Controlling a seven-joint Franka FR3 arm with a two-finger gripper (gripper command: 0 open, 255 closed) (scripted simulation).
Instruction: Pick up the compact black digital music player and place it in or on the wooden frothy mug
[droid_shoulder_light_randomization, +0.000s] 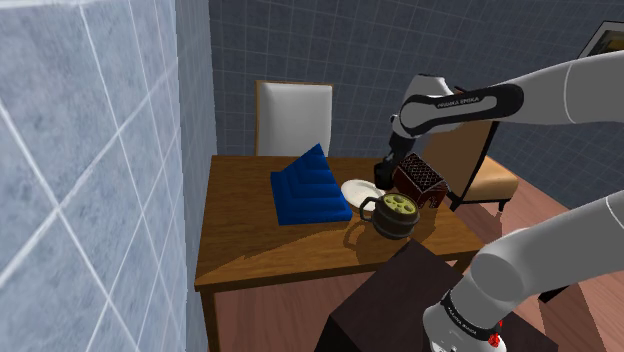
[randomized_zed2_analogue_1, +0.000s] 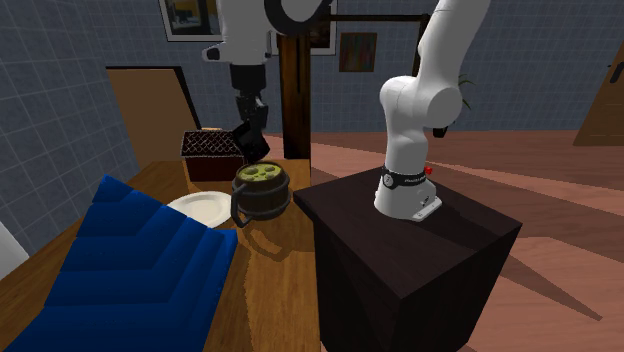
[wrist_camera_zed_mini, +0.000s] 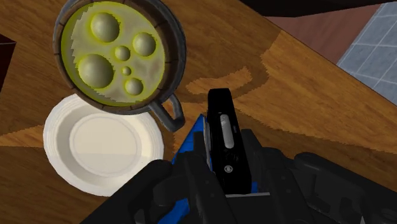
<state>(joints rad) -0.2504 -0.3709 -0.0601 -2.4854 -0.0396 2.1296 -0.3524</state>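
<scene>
The black gripper is clamping the slim black music player between its fingers, holding it off the table. Just below, the wooden mug is standing upright, yellow-green froth showing. A white plate is lying beside it on the wooden table. Farther along, a blue stepped block is resting.

I find the table to be varnished wood, grain plain, faintly glossy. Mug: dark wooden staves, bubbly yellow-green froth. Plate: smooth, matt white. Music player: smooth black casing, slight sheen.
</scene>
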